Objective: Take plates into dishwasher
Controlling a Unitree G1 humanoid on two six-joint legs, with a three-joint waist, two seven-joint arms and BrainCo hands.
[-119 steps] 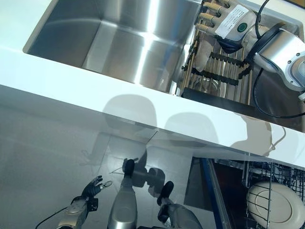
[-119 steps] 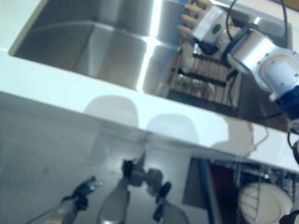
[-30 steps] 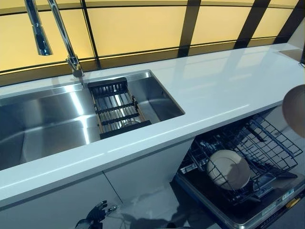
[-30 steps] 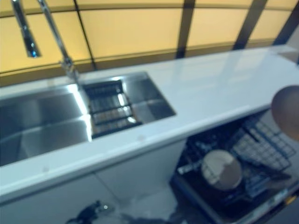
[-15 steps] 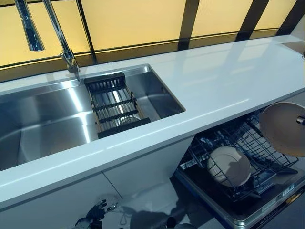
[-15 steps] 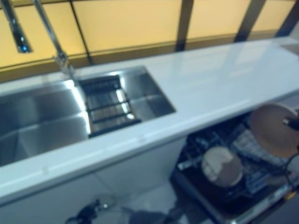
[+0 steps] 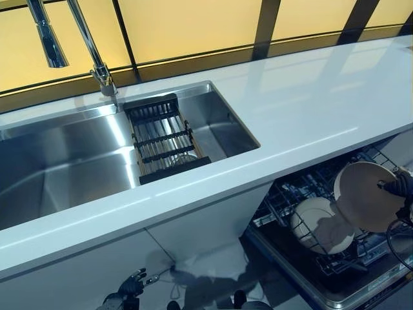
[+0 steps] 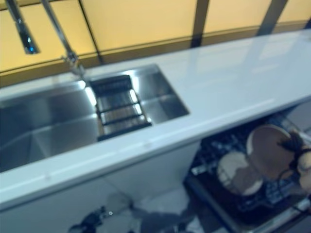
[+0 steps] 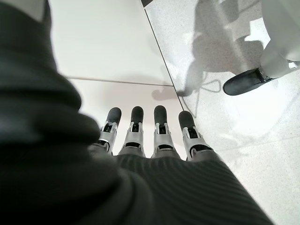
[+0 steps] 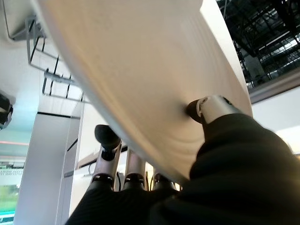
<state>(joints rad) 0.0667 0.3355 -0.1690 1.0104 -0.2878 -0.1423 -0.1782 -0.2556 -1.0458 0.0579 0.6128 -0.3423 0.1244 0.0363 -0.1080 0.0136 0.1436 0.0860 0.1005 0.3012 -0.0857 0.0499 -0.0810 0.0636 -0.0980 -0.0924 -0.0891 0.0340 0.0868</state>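
Over the open dishwasher rack at the near right, the right hand has its fingers and thumb clamped on a cream plate, held just beside a second plate standing in the rack. The left hand hangs low by the floor, fingers straight.

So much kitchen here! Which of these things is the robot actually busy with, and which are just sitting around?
Part of the job:
- plate pinched in the right hand
- second plate already standing in the rack
- dishwasher rack, pulled out

Just there:
- sink
- drying rack across the sink
- tap
- counter
- left hand, hanging idle near the floor
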